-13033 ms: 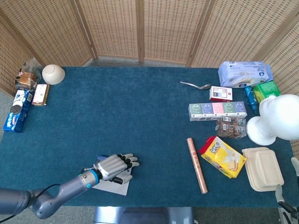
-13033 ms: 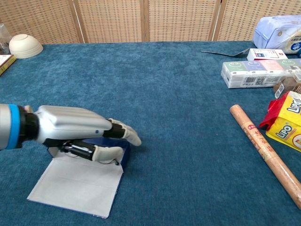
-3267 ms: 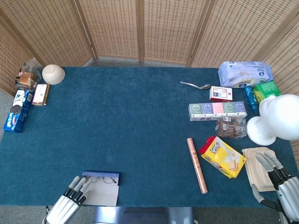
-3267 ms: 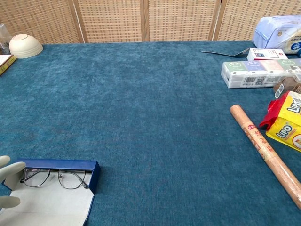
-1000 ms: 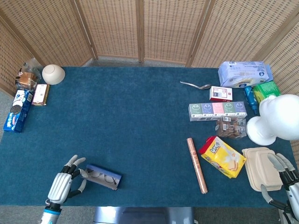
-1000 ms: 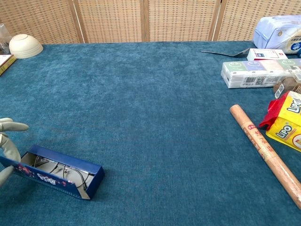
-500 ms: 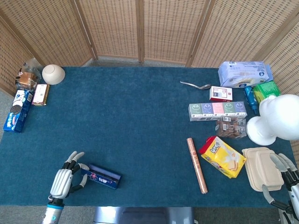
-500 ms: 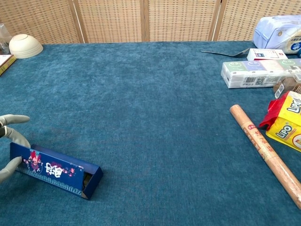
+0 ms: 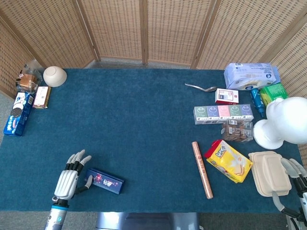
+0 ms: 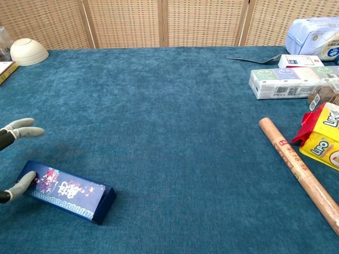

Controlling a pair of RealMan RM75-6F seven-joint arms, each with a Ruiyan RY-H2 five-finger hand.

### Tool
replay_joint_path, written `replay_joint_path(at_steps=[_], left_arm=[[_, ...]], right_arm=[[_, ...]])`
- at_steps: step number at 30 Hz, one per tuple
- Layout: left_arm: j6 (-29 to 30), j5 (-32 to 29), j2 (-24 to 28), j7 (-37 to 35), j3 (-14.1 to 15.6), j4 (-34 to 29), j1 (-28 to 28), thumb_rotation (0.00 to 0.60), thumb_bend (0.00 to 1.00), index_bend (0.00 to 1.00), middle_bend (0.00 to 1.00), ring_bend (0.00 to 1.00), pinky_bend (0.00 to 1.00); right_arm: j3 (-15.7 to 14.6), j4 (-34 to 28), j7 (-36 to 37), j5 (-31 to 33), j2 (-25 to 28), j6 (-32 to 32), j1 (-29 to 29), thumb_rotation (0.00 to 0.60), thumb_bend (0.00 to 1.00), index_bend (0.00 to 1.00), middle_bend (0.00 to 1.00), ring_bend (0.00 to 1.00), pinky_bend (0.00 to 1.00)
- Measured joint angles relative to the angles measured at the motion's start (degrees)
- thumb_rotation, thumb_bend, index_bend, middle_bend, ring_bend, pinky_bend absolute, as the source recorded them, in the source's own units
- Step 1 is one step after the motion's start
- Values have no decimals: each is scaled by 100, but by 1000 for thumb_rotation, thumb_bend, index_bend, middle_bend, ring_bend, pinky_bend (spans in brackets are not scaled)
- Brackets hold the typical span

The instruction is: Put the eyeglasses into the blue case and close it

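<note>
The blue case (image 9: 105,181) lies closed on the table near the front left edge, its patterned lid facing up (image 10: 69,190). The eyeglasses are not visible; the closed lid hides the inside. My left hand (image 9: 69,179) sits just left of the case with its fingers (image 10: 20,129) spread and raised off it. Only the thumb (image 10: 22,185) touches the case's left end. My right hand (image 9: 297,184) shows at the bottom right corner of the head view, fingers apart and holding nothing.
A brown tube (image 9: 202,169), a yellow snack bag (image 9: 229,160) and a beige clamshell box (image 9: 270,173) lie at the right. Tissue packs (image 9: 223,114), a spoon (image 9: 200,87) and a white head form (image 9: 283,122) stand further back. A bowl (image 9: 54,75) sits far left.
The case lid has folded down from open to fully closed. My left hand's fingers have lifted off the case end and spread; the thumb stays at it.
</note>
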Motion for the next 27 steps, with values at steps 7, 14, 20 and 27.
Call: replay_joint_path(at_steps=[7,14,20,27], left_arm=[[-364,-335,111,702,-177,-386,-159,436,418,2,0,0,0],[-675,-668,466,1259,-305,-1022,-310,420,417,0,0,0,0],[-855,-876,860,1762,-339,-1545,-421,408,417,0,0,0,0],[-967,-912,1328,1859,-334,-2161,-536,395,416,0,0,0,0]], right_arm=[[4,-52,1,-38,85,169,-95,335,444,0,119,96,340],[18,-125,-48,-51,105,169,-114,333,443,0,119,96,339],[38,-160,-69,-43,106,131,-104,335,442,0,120,96,339],[50,-219,-144,-46,143,157,-131,332,441,0,119,95,340]])
